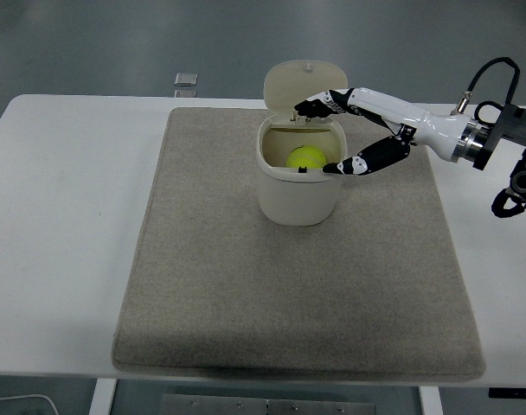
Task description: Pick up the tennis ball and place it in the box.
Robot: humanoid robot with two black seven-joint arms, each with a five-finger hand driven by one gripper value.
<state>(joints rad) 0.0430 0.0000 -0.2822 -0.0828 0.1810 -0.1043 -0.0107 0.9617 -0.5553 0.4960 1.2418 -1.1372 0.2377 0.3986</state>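
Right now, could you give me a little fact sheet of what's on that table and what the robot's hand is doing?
surface: white table with a beige mat on it
container: cream lidded box on the mat, hinged lid standing open
ball: tennis ball lying inside the box
right hand: right hand over the box's right rim, fingers spread, holding nothing
left arm: not in view
other item: small grey object at the table's far edge
task status: ball is in the box
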